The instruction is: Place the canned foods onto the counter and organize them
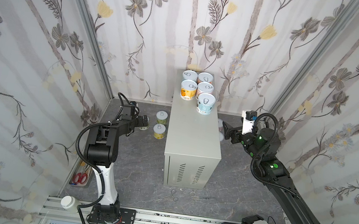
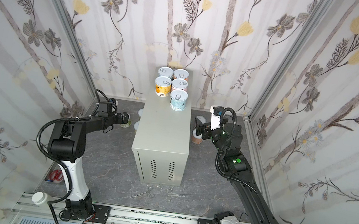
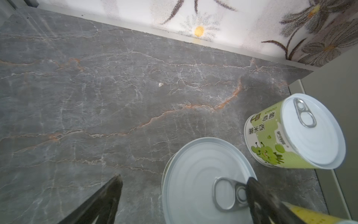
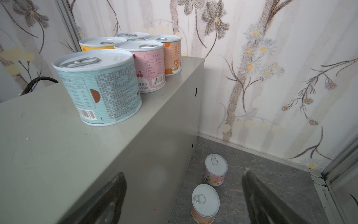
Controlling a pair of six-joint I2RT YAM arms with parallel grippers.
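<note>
Clock: read in both top views, counter (image 1: 193, 140) at centre, 12 at the far wall (image 1: 173, 33).
Bottle (image 1: 69, 203): translucent plastic, round white cap; 7 o'clock, by the rail (image 1: 158, 219).
Floor (image 1: 137, 166): dark grey, marbled with pale and rusty veins.
Tray (image 1: 78, 185): narrow metal trough at 8 o'clock; holds red-handled scissors (image 1: 80, 177).
Forceps (image 1: 170, 197): thin steel, ring handles, lying flat at 6 o'clock, just before the counter's front.
Counter body: upright light-grey metal box, smooth flat top, slanted slots on its front.
Left gripper (image 1: 143, 121): 9 o'clock; jaws spread wide, empty, over a floor tin (image 3: 201, 174); one finger (image 3: 259, 195) overlaps its pull tab, contact unclear.
Left floor tins: short cylinders, silver pull-tab lids, paper labels; yellow tin (image 1: 159, 131) and green tin (image 1: 161, 117) upright at 9 to 10 o'clock, near the counter.
Right gripper (image 1: 225, 130): 3 o'clock; jaws apart, gripping nothing, just beside the counter's right edge.
Right floor tins: pale pink tin (image 4: 216, 170) and peach tin (image 4: 205, 202), upright at 2 o'clock, close to the counter's wall.
Counter-top tins: five upright at the 12 o'clock end; light-blue tin (image 1: 205, 104) nearest, then orange-yellow tin (image 1: 188, 90) beside pink tin (image 1: 205, 89), then orange-fruit tin (image 1: 205, 77) and last tin (image 1: 190, 75) behind.
</note>
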